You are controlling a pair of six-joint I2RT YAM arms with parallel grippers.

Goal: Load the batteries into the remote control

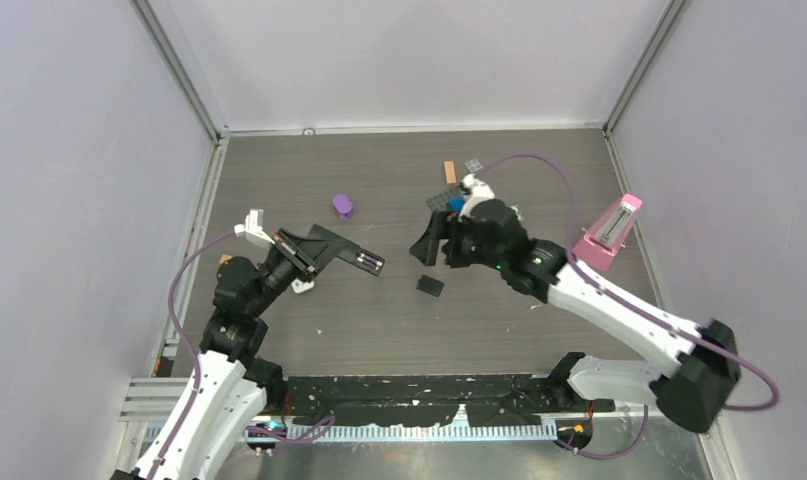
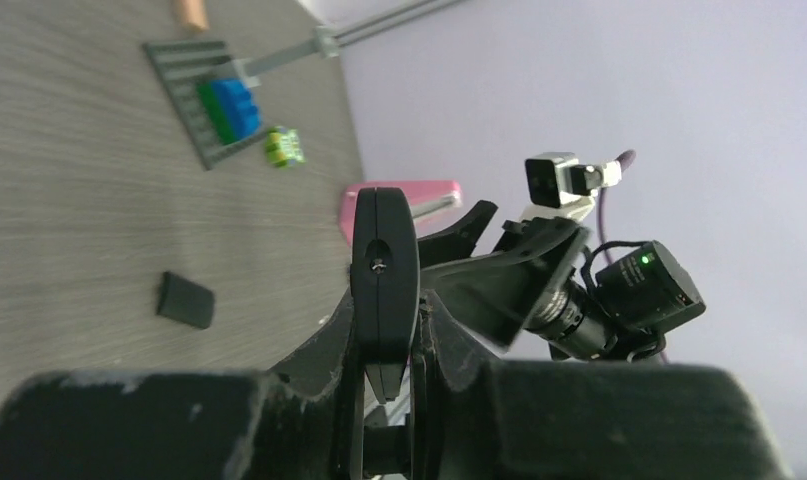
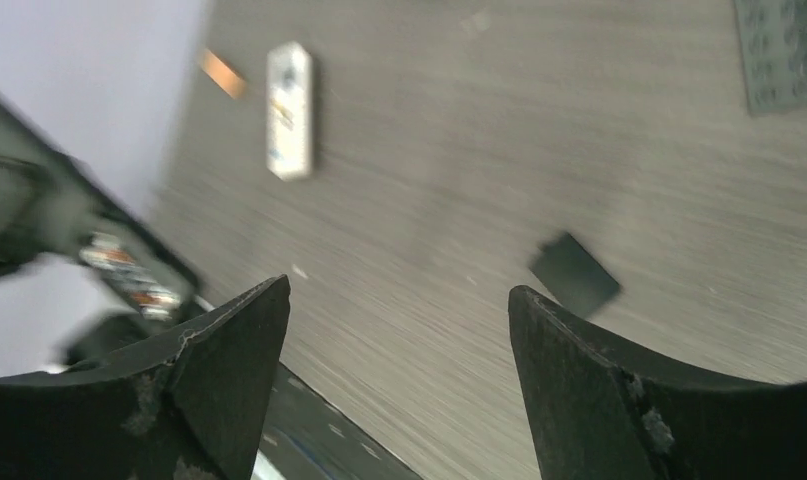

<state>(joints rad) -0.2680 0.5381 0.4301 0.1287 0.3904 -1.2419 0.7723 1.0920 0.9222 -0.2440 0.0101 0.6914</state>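
My left gripper (image 1: 324,247) is shut on the black remote control (image 1: 357,256) and holds it above the table, its free end pointing right. In the left wrist view the remote (image 2: 384,270) stands edge-on, clamped between the fingers (image 2: 449,335). The batteries (image 3: 129,276) show as blurred orange and silvery cells in the remote's open compartment, also visible from above (image 1: 372,263). My right gripper (image 1: 431,248) hangs open just right of the remote's end, and nothing sits between its fingers (image 3: 244,340). A small black cover (image 1: 430,286) lies on the table below it.
A grey studded plate (image 1: 441,200) with blue and green bricks lies behind the right gripper. An orange strip (image 1: 449,172), a small grey tile (image 1: 473,164), a purple object (image 1: 343,205) and a pink box (image 1: 611,232) are on the table. A white block (image 3: 289,110) lies near the left wall.
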